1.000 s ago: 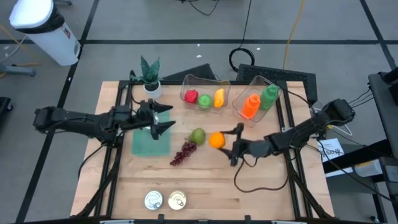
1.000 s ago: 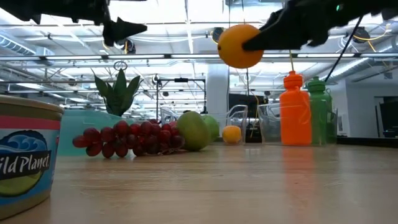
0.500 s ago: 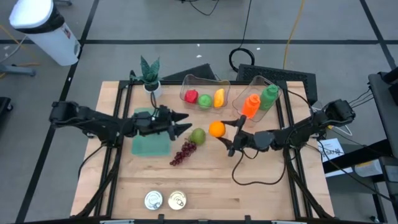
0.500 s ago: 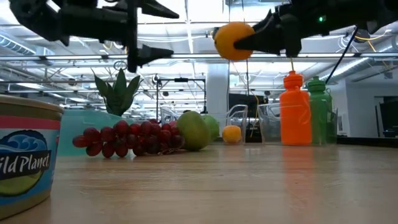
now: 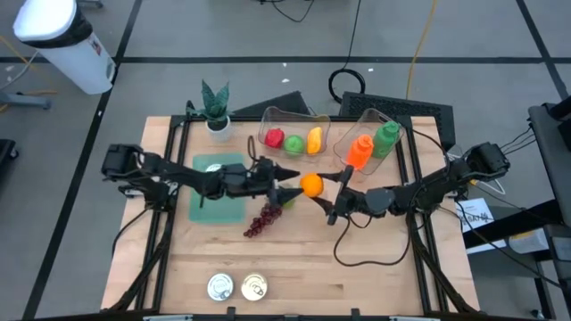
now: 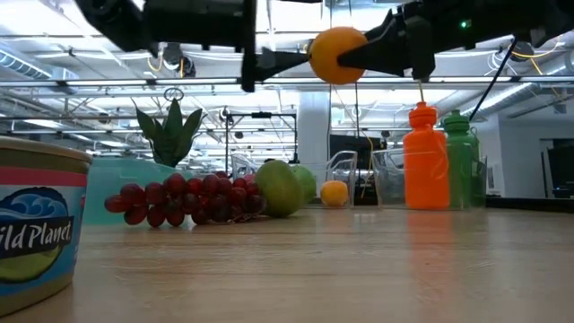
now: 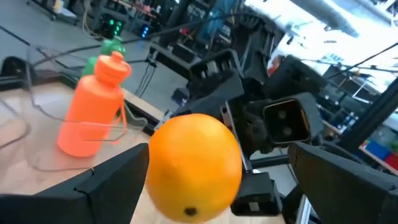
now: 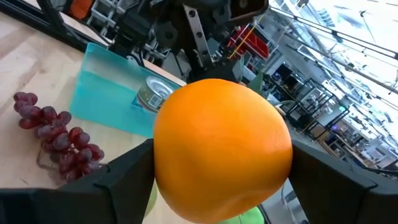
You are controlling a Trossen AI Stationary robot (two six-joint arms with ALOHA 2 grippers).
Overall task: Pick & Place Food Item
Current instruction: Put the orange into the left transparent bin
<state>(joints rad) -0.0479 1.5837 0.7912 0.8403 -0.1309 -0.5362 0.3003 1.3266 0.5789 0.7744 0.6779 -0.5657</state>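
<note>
While the right gripper (image 5: 328,193) pinched the orange (image 5: 311,185) in the air above the wooden table (image 5: 375,259), the left gripper (image 5: 287,181) reached it with fingers spread wide on either side. Grapes (image 5: 261,219) lay below; a bright ceiling-lit workshop stretched behind the table.
</note>
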